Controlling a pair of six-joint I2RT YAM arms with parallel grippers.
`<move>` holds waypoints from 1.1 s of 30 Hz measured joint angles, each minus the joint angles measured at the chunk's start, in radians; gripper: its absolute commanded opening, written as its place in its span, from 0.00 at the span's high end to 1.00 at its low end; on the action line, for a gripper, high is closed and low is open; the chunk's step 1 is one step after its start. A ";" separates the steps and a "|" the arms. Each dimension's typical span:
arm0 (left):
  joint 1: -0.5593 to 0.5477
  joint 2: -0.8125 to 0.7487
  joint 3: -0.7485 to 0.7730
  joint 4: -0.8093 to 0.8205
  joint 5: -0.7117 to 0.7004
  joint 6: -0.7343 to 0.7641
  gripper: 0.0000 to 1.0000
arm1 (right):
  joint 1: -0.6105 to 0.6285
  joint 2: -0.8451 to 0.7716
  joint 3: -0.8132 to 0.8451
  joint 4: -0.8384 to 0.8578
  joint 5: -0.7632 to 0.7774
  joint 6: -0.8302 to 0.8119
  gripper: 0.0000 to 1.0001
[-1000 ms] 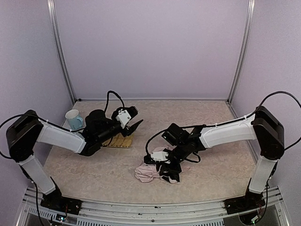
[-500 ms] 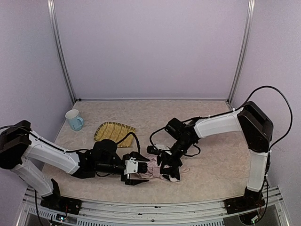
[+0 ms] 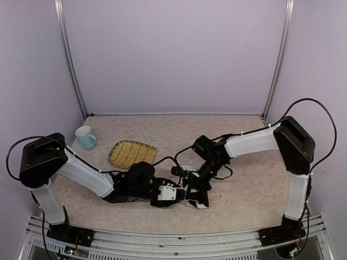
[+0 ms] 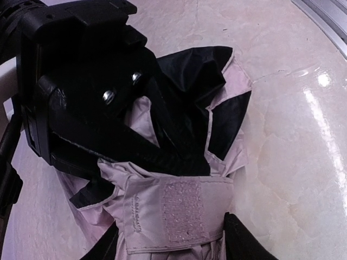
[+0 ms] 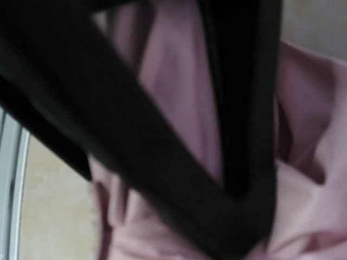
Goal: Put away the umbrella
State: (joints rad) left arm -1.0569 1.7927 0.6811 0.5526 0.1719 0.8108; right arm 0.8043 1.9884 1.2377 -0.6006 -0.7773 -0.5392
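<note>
My right claw (image 3: pixel 193 186) pinches the pink umbrella (image 4: pixel 143 119) on the table (image 3: pixel 244 184); my left claw (image 4: pixel 173 239) straddles its velcro strap (image 4: pixel 181 211) (gripping or not, I cannot tell)

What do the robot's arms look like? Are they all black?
No. The left arm and right arm are smooth white tubes joined by chunky black blocks. Thin black cables loop off them. The left gripper and right gripper have black fingers.

umbrella (image 5: pixel 309 216): blurred in right wrist view | left tool (image 4: pixel 173 244): fingertips (image 4: pixel 245 241) cut off at bottom edge
</note>
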 measured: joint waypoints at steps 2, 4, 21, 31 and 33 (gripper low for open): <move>0.000 0.004 0.013 -0.017 0.000 0.001 0.59 | 0.000 -0.012 -0.010 0.009 0.014 0.002 0.67; 0.001 0.015 0.039 -0.052 0.000 0.002 0.66 | 0.000 -0.026 -0.024 0.017 0.032 -0.004 0.57; 0.092 0.154 0.340 -0.486 0.135 -0.056 0.94 | -0.003 -0.433 -0.259 0.172 0.372 0.155 0.10; 0.123 0.211 0.478 -0.686 0.240 -0.097 1.00 | 0.186 -0.807 -0.544 0.427 0.643 0.080 0.00; 0.130 0.229 0.515 -0.731 0.262 -0.104 1.00 | 0.262 -0.814 -0.577 0.469 0.687 0.040 0.00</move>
State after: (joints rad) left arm -0.9272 2.0212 1.1957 -0.1780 0.4335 0.7071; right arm 1.0664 1.1744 0.6605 -0.1318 -0.0902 -0.4988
